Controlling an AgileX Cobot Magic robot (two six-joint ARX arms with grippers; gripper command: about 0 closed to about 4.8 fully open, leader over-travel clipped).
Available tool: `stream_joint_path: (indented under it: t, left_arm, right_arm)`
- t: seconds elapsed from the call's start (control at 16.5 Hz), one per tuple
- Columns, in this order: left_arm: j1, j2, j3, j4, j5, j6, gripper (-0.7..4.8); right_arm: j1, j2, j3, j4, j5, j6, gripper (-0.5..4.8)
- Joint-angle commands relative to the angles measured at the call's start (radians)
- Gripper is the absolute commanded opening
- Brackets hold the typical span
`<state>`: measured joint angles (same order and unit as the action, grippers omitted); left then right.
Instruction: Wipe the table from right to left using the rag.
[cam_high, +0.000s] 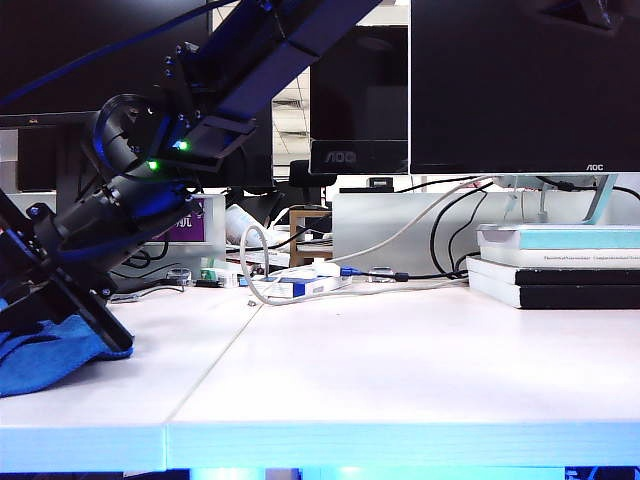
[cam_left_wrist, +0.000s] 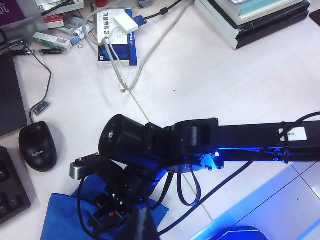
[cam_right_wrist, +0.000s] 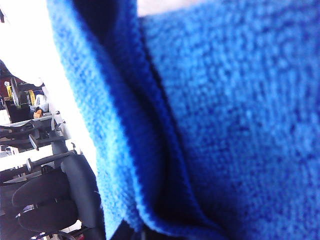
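Right claw clamped on nubby blue rag; left claw unseen

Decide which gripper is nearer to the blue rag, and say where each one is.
Right. The right gripper has reached across to the table's left end and is shut on the rag. The left gripper hangs above the rag, not touching it.

The rag is soft bright blue cloth with a fine nubby pile, folded into a deep crease. The desk is smooth, matt white, in two panels with a thin seam. The mouse is matt black plastic. The right arm's housing is dark matt plastic or metal with a small silvery metal block.
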<state>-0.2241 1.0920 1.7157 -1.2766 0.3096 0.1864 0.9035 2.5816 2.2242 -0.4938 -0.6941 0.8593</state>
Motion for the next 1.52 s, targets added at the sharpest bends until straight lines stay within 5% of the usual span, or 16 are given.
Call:
stream_joint_path:
  t: [0.06,0.49,1.15,1.52]
  left_arm:
    - [-0.001,-0.004,0.004,0.006,0.001,0.000,-0.05]
    - [-0.001,-0.004,0.004,0.010,0.001,0.000,-0.05]
    - [-0.001,-0.003,0.004,0.014,-0.004,-0.003,-0.05]
    - [0.000,0.008,0.002,0.018,-0.044,-0.003,-0.05]
  right_arm:
    - [0.006,0.004,0.001,-0.007,-0.008,-0.003,-0.06]
    - [-0.002,0.003,0.104,-0.275,0.148,-0.200,-0.06]
    - [-0.016,0.003,0.114,-0.239,0.091,-0.223,-0.06]
    - [-0.004,0.003,0.114,-0.358,0.188,-0.356,-0.06]
